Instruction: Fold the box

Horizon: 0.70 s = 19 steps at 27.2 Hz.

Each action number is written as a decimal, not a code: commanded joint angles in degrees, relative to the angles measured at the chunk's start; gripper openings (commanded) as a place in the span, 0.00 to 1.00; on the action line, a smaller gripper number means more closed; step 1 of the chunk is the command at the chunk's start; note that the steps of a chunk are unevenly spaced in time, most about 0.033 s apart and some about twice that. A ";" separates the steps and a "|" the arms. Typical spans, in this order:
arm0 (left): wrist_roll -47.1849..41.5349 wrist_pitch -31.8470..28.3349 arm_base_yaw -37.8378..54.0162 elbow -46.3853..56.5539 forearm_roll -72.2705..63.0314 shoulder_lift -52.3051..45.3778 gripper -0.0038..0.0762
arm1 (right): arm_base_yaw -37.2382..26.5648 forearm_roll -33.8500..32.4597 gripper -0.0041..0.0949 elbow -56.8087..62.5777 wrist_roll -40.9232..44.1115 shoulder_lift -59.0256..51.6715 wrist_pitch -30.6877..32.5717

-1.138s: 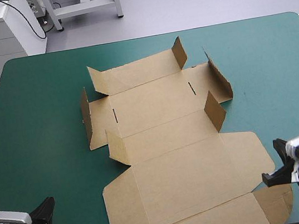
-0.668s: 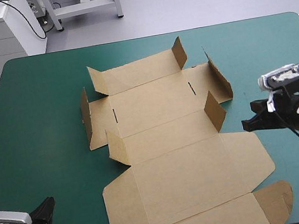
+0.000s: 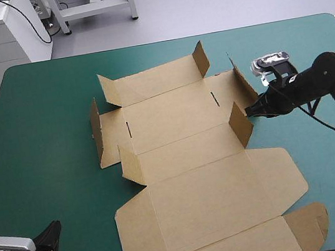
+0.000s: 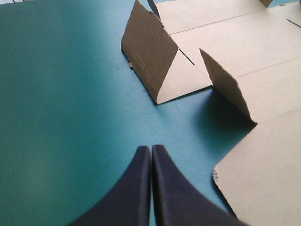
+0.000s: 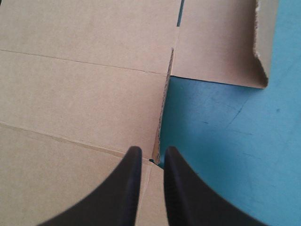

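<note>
Teal-green table [image 3: 40, 119]: right gripper [image 5: 153, 157] has come over and opens beside a flap [image 3: 240, 124] of the box [image 3: 195, 184], ready to fold; left gripper [image 4: 151, 150] clenched, empty.

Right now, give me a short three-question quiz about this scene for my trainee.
1. True or false: the left claw touches the box.
2. Which one has an upright flap of the box between its fingers? A) left claw B) right claw C) neither yet
3. Fill in: the big lid panel nearest the robot lies ___ on the teal-green cover.
Key: 1 false, it hangs shut over the cover, apart from the box. 2 C. 3 flat.
</note>
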 commanded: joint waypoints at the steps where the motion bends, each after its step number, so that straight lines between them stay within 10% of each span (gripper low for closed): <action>1: -0.52 -4.12 -0.11 -1.15 -1.09 0.92 0.04 | -0.36 4.30 0.48 -1.83 -1.34 1.37 -0.08; 5: -0.41 -4.12 -0.11 -1.15 -1.09 0.92 0.04 | -0.36 4.17 0.66 -1.88 -1.34 4.16 0.03; 19: -0.41 -4.12 -0.11 -1.15 -1.09 0.92 0.04 | 6.83 -4.16 0.66 -2.40 2.55 10.62 -5.13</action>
